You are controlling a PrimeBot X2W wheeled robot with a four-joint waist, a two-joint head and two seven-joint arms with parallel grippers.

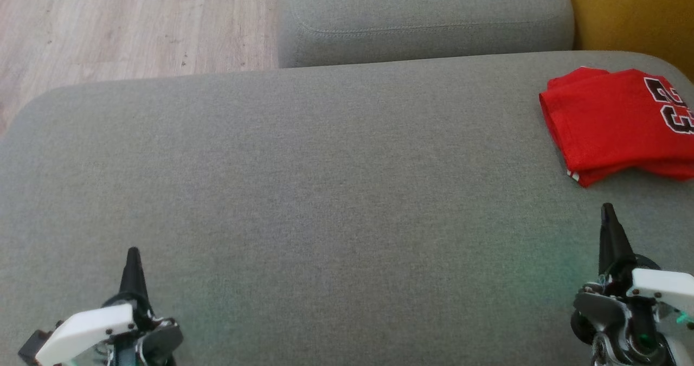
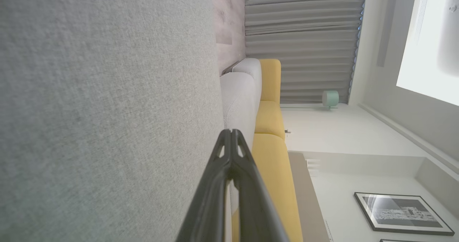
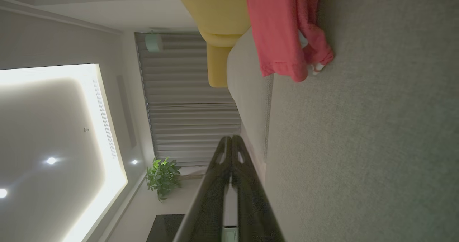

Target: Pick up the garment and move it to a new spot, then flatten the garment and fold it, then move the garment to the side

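The garment (image 1: 618,124) is red with black and white numerals and lies folded in layers at the right edge of the grey sofa seat (image 1: 325,192). The right wrist view has the garment (image 3: 283,30) at its top. My right gripper (image 1: 608,209) hovers a short way in front of it, apart from the cloth, fingers pressed together and empty. At the lower left my left gripper (image 1: 133,252) is shut too, with nothing in it, far from the garment. Both wrist views show the fingertips (image 2: 229,132) (image 3: 229,138) meeting.
A second grey cushion (image 1: 423,19) sits beyond the seat. Wooden floor (image 1: 108,24) lies at the upper left, and a yellow sofa section (image 1: 634,13) at the upper right. The seat's wide middle is bare fabric.
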